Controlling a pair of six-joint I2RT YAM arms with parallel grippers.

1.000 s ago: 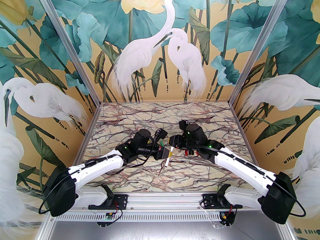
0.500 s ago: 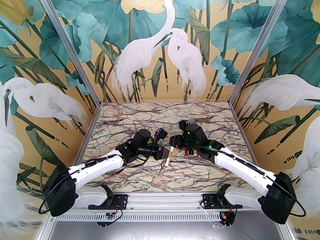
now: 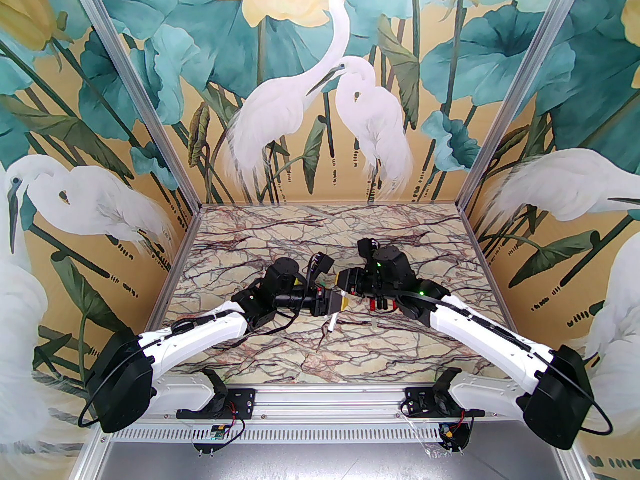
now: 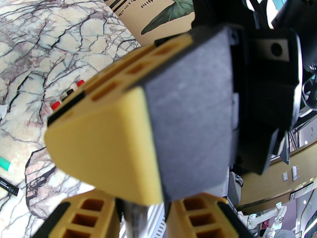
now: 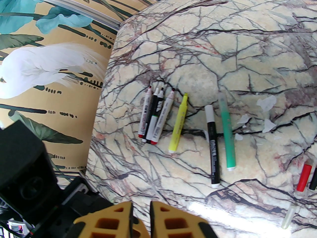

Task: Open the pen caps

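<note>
My left gripper point(image 3: 340, 302) is shut on a white pen point(image 3: 331, 324) whose lower end hangs over the table. In the left wrist view the pen point(image 4: 135, 219) stands blurred between my left fingers point(image 4: 86, 217). My right gripper point(image 3: 345, 282) meets it tip to tip, jaws drawn to a narrow gap point(image 5: 141, 212) over the pen's hidden upper end and cap. Loose red and black pen caps point(image 5: 304, 177) point(image 4: 55, 105) lie on the marble. Several other pens point(image 5: 151, 115) lie in a row, among them a yellow one point(image 5: 178, 123) and a green one point(image 5: 226, 130).
White paper scraps point(image 5: 266, 103) lie beyond the green pen. A translucent cap point(image 5: 288, 217) rests near the red cap. The marble table point(image 3: 325, 228) ends at painted walls on three sides. Both arms crowd the table's middle.
The left gripper has kept the pen against the right gripper. The right gripper has barely moved. The pen's upper part is now covered.
</note>
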